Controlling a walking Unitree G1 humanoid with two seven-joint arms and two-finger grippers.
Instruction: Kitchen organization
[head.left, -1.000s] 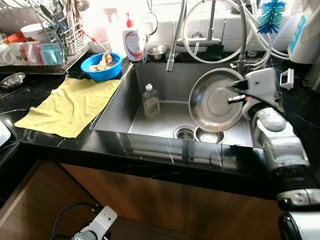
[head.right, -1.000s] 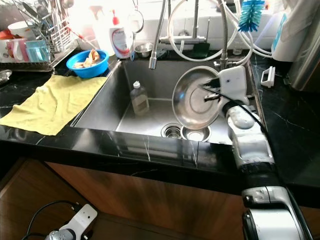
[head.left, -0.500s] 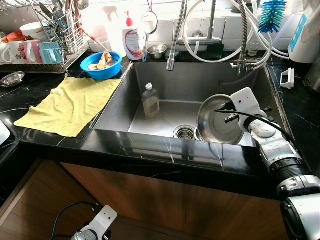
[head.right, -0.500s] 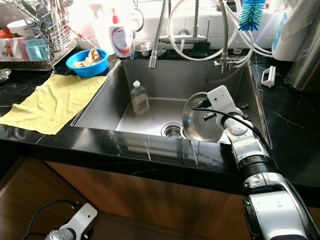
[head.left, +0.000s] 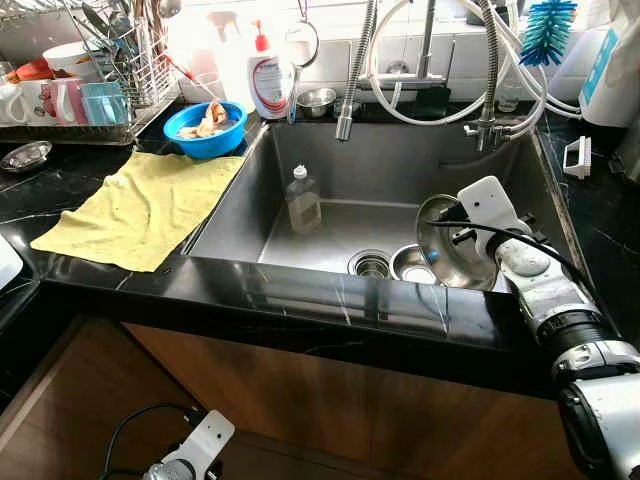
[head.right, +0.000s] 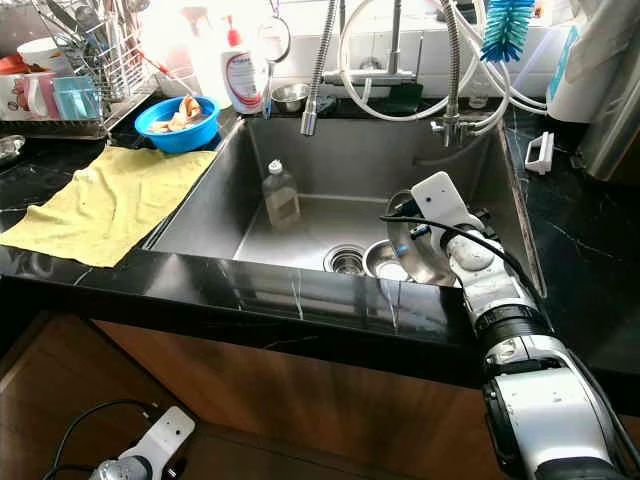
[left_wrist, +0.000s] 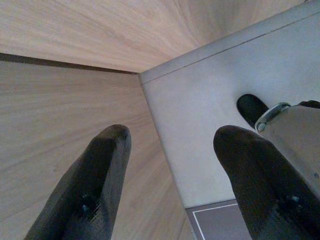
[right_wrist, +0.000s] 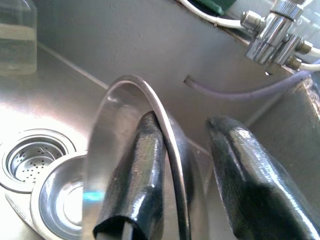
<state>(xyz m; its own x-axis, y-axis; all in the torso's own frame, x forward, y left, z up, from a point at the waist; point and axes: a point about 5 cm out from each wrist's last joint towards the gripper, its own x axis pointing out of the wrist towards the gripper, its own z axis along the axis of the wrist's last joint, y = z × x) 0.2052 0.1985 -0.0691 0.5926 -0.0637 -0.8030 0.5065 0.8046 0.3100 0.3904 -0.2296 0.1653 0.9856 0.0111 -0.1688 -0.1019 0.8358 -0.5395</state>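
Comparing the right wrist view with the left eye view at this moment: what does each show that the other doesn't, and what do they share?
Right wrist view alone: one black finger lies inside the steel plate's rim, the other finger outside with a gap, and the tap fitting up close.
Left eye view alone: the yellow cloth, blue bowl, dish rack, soap dispenser and blue brush around the sink.
Shared: the steel plate tilted on edge at the right gripper, the small steel bowl, the drain strainer and the clear bottle.

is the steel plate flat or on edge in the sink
On edge: the steel plate stands tilted between the right gripper fingers, inside the sink.
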